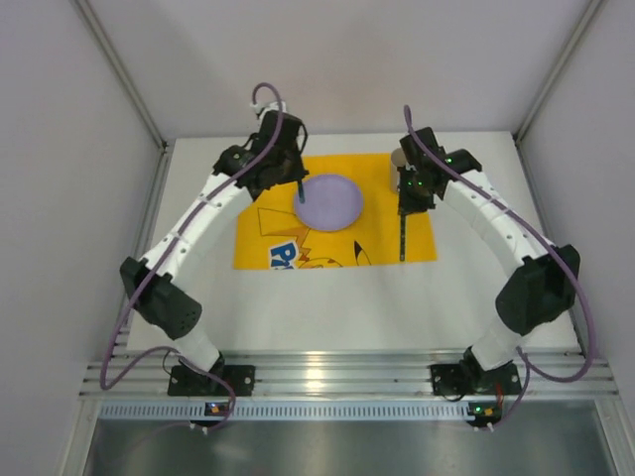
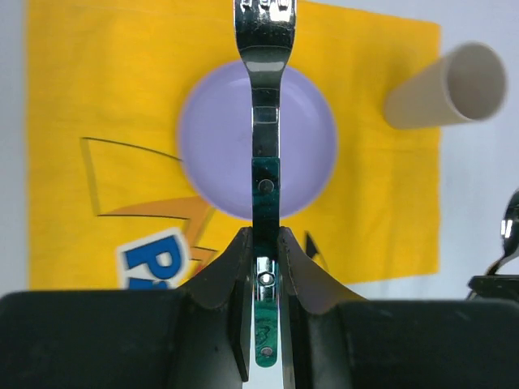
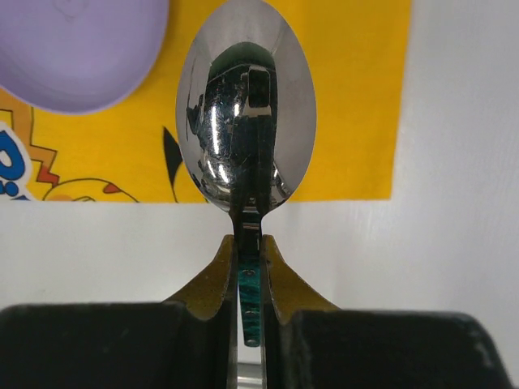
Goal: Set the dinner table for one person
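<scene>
The dinner table, a white surface, spreads beneath both arms, with pale grey panels at its left, right and far edges and a ribbed metal rail along its near edge. A yellow cloth with a cartoon print lies in the middle of its width, nearer the far edge than the near one. On the cloth sits a round lilac plate. A beige cup sits by the cloth's corner that faces the far right corner of the surface, its open mouth showing in the left wrist view. The left end effector is pinching the green handle of a fork, whose steel neck and tines reach out over the plate. The right end effector is pressed onto the green handle of a spoon. The spoon's polished bowl hangs over the cloth's right part, right of the plate and clear of it. Whether either utensil touches anything below cannot be told.
</scene>
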`<state>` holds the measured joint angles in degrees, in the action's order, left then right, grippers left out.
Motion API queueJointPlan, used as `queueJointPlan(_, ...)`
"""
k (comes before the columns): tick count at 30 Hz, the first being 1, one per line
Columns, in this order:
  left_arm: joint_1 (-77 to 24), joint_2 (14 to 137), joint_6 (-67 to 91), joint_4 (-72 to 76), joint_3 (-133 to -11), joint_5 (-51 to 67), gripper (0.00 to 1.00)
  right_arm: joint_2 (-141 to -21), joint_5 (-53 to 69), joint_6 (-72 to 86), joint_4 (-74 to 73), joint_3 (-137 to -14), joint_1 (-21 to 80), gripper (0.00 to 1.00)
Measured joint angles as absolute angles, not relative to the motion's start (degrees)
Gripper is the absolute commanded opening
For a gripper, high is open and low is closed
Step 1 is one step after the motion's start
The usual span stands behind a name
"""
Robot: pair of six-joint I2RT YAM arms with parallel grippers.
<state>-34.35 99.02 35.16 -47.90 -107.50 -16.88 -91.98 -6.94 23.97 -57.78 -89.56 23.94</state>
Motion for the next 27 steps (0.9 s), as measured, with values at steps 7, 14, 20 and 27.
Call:
queueJointPlan(7,-21.69,89.97,29.15,-45.63,-85.12,-15.75,0.00,-110.08,-4.01,21.76,-53.65,-102.02,26.46,0.00)
queueJointPlan(14,-19.57,97.12,23.97,-41.32,-78.41,-12.53,0.00,-123.31,-6.22,17.76,-54.33,-109.86,26.46,0.00)
queueJointPlan(20,-19.57,102.28,23.24,-37.43,-78.87,-10.70,0.00,-130.61,-7.90,16.05,-55.11,-119.07,26.37,0.00)
queueJointPlan(27,-18.46,107.09,22.37,-35.18,-79.72,-8.58,0.00,-132.57,-10.52,16.80,-56.73,-120.42,25.69,0.00)
